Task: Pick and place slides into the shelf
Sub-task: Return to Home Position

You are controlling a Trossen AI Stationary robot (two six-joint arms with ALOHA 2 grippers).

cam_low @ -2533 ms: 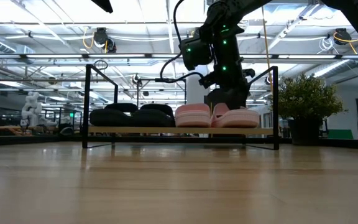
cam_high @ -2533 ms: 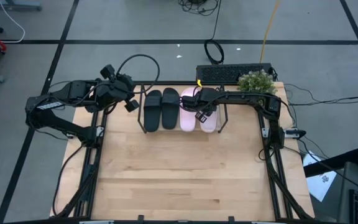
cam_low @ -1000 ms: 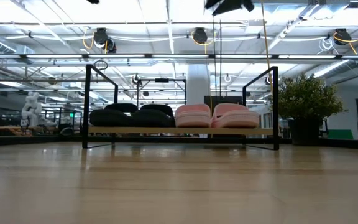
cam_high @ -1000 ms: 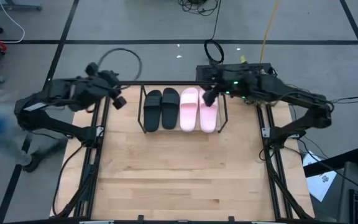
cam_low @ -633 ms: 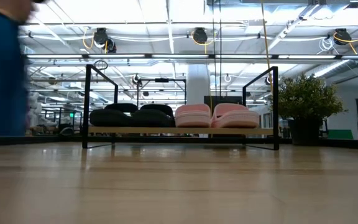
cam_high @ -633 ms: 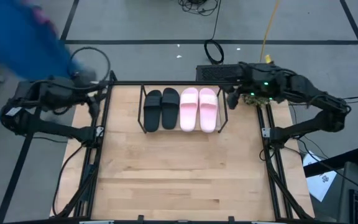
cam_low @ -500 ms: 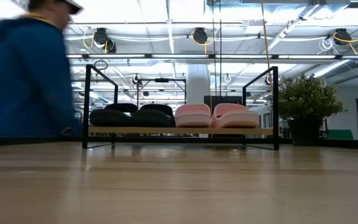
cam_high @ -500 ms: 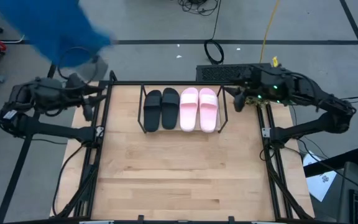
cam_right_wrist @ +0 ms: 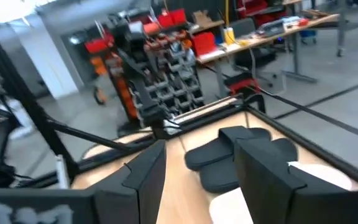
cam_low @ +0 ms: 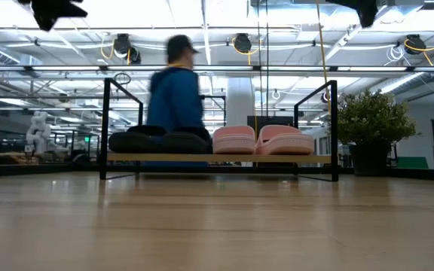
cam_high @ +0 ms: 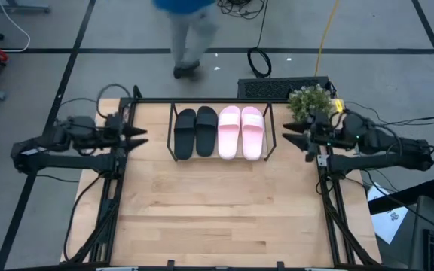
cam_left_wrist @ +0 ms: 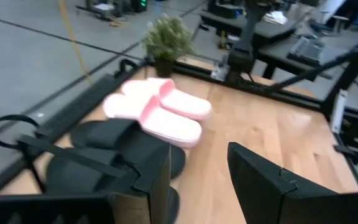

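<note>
On the shelf point(cam_low: 315, 159) sit two black slides point(cam_high: 195, 132), two pink slides point(cam_high: 240, 132); both hands point(cam_high: 142, 137) point(cam_high: 286, 135) released.

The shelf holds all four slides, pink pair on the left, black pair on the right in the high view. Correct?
No. The high view shows the black pair on the left of the shelf and the pink pair on the right; all four are there.

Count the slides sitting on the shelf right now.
4. From left to right on the shelf: black slide, second black slide, pink slide, second pink slide. None appear hidden.
</note>
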